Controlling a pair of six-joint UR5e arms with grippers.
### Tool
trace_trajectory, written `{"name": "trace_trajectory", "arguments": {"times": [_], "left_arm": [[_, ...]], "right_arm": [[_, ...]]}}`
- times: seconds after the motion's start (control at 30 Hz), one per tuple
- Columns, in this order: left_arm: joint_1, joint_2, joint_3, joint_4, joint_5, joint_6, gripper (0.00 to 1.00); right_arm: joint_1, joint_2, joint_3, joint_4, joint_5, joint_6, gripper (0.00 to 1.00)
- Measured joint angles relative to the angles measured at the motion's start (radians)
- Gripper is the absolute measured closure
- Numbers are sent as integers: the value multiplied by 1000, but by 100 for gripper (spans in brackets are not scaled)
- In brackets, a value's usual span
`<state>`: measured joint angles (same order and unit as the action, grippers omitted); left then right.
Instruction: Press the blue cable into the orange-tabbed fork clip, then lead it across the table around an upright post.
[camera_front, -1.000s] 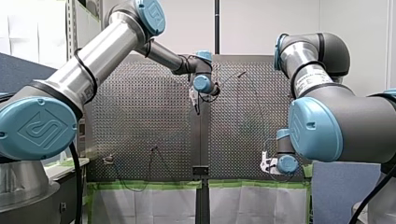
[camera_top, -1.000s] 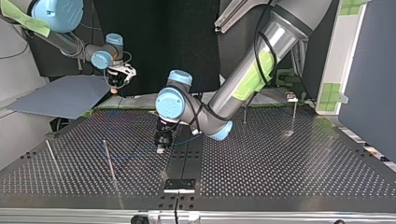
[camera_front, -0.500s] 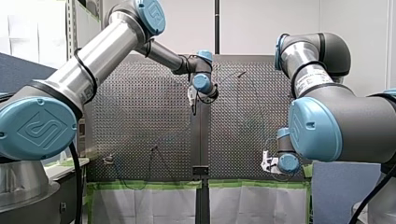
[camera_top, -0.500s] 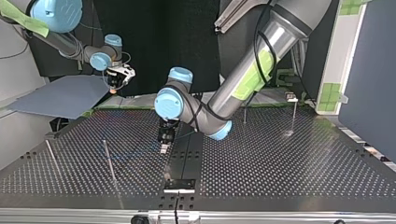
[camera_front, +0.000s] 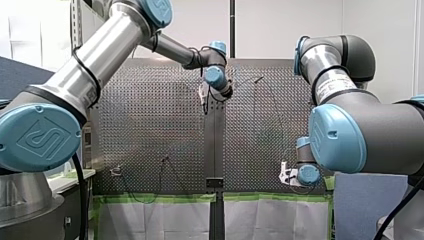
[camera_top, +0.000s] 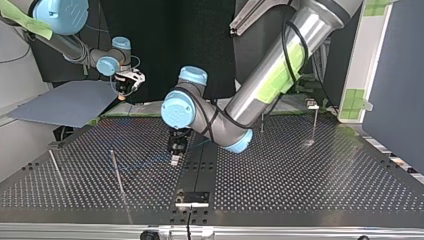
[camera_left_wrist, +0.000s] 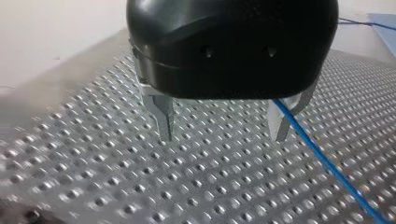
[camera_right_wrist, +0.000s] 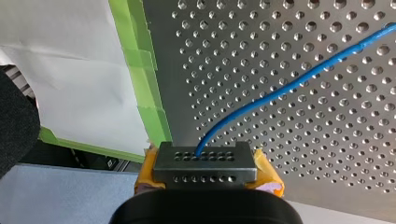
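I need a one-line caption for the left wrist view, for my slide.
My left gripper, metal fingers open, hovers over the perforated table with the blue cable running past one finger.

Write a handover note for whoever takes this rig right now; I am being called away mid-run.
My left gripper: open, low over the perforated table. The blue cable runs past one finger, ungripped.
My right gripper: shut on the blue cable, by the table's green tape.
Upright post: at the top view's left of my left gripper. No wrap visible.
Done: nothing I can confirm; I cannot make out the orange-tabbed clip.
Left: press the cable into the clip, then lead it around a post.
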<state>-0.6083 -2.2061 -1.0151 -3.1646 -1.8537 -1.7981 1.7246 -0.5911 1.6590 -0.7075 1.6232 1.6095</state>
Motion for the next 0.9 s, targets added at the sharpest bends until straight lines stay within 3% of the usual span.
{"name": "trace_trajectory", "arguments": {"times": [0.43, 0.9], "left_arm": [[-43, 16, -9, -62, 97, 9, 0], [-70, 56, -9, -58, 83, 13, 0]], "right_arm": [[3, 0, 0, 2, -2, 1, 100], [2, 0, 0, 0, -9, 1, 100]]}}
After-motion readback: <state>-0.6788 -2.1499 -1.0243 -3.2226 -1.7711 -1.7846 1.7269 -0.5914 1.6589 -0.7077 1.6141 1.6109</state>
